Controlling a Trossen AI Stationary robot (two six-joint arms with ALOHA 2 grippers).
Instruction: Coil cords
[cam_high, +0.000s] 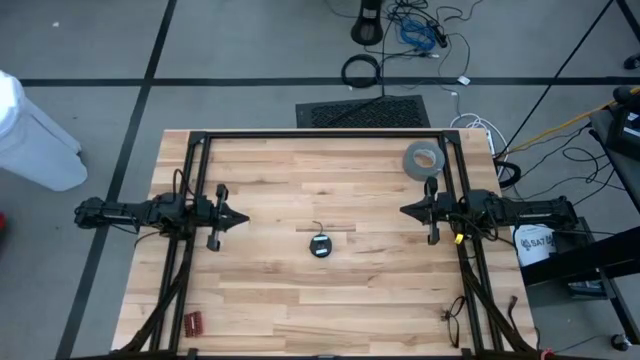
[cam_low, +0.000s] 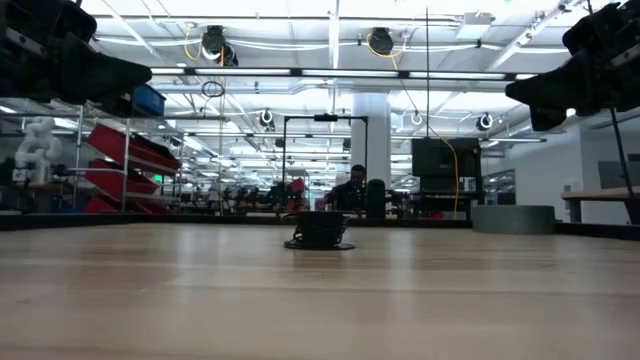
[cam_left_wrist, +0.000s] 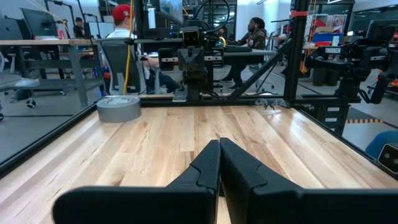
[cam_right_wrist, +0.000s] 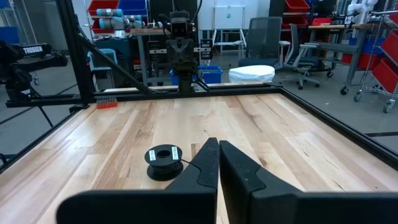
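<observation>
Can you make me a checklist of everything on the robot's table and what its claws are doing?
Surface: wooden table, bare in most places.
Job's things: thin black wire wound in a small coil at mid-table, one short end sticking out.
Clutter: grey tape roll near the far right corner; small red thing near the front left.
Claws: left claw and right claw both shut, empty, raised off the table on either side of the coil.
Cables: loose cords on the floor beyond the table.
Surroundings: people at desks, shelves.
</observation>
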